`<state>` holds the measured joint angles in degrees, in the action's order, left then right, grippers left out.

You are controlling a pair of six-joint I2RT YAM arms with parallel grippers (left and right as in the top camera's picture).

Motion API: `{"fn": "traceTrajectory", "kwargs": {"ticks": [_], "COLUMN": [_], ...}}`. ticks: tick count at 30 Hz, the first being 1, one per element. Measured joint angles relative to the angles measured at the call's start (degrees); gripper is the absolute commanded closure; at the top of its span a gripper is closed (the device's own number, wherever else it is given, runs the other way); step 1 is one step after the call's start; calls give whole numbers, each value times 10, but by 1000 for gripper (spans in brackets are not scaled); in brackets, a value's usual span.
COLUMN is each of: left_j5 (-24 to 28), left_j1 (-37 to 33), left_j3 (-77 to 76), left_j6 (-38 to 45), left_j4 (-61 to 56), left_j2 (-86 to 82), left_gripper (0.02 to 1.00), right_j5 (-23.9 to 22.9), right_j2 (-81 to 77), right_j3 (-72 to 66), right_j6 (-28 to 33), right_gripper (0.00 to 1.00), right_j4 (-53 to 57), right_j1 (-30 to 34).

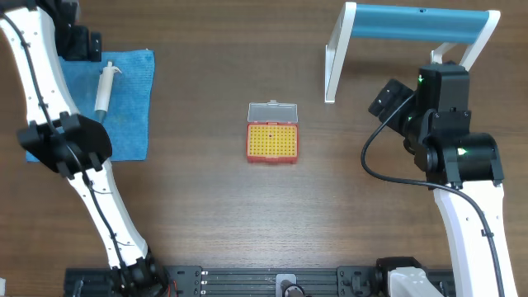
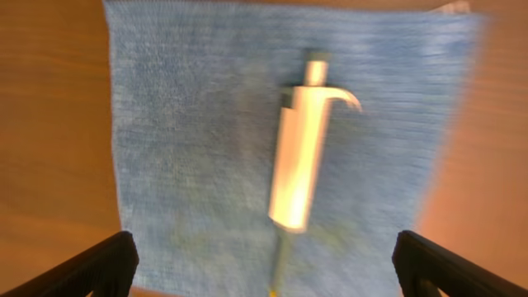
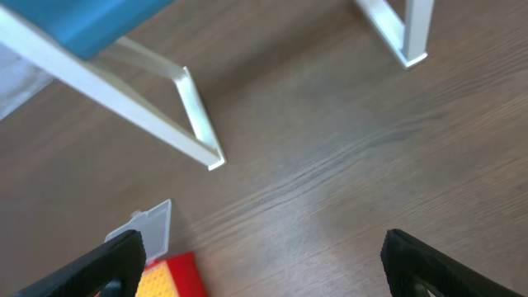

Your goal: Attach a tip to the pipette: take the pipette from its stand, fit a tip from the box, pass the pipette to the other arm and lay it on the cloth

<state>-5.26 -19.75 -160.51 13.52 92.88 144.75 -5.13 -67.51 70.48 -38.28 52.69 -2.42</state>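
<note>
Left gripper point(image 2: 264, 268) hangs with fingers point(image 2: 95, 268) spread wide; between them, just ahead, the pipette point(image 2: 297, 165) lies flat on the cloth point(image 2: 181, 124), free of any grip, so the task looks finished. Right gripper point(image 3: 264, 268), fingers wide too, holds nothing, stand point(image 3: 198, 115) ahead, box point(image 3: 173, 276) beside one finger. From above: box sits on the table point(image 1: 206, 214), well apart from both grippers.

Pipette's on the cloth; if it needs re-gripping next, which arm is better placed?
Left. The left gripper hangs over the pipette on the cloth, jaws open. The right gripper is across the table beside the stand, past the tip box.
</note>
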Motion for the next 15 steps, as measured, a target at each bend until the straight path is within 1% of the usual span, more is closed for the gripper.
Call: {"fn": "traceTrajectory", "kwargs": {"ticks": [2, 4, 5, 6, 8, 10, 11, 13, 14, 15], "left_j5": [38, 81, 94, 111, 122, 124, 124, 120, 119, 116], "left_j1": [19, 40, 51, 75, 112, 156, 186, 236, 257, 290], "left_j3": [-54, -69, -70, -69, -45, 23, 95, 211, 264, 348], "left_j6": [-8, -19, -26, -33, -41, -51, -59, -79, -91, -119], "left_j4": [40, 40, 40, 40, 37, 33, 38, 34, 40, 33], "left_j2": [-40, -91, -117, -168, -249, -361, -446, -575, -631, -721], "left_gripper": [23, 23, 23, 23, 23, 23, 23, 23, 23, 23], "right_j5": [-13, -19, -20, -23, -24, -25, -25, -24, -25, -25], "right_j2": [0, 0, 0, 0, 17, 62, 110, 206, 287, 320], "right_j3": [0, 0, 0, 0, 0, -10, -25, -75, -128, -153], "right_j6": [31, 84, 108, 156, 211, 258, 286, 322, 336, 341], "right_gripper": [71, 71, 71, 71, 71, 71, 71, 71, 71, 69], "right_j4": [1, 14, 18, 21, 22, -2, -30, -98, -134, -141], "right_j1": [0, 0, 0, 0, -3, -17, -28, -43, -47, -47]}}
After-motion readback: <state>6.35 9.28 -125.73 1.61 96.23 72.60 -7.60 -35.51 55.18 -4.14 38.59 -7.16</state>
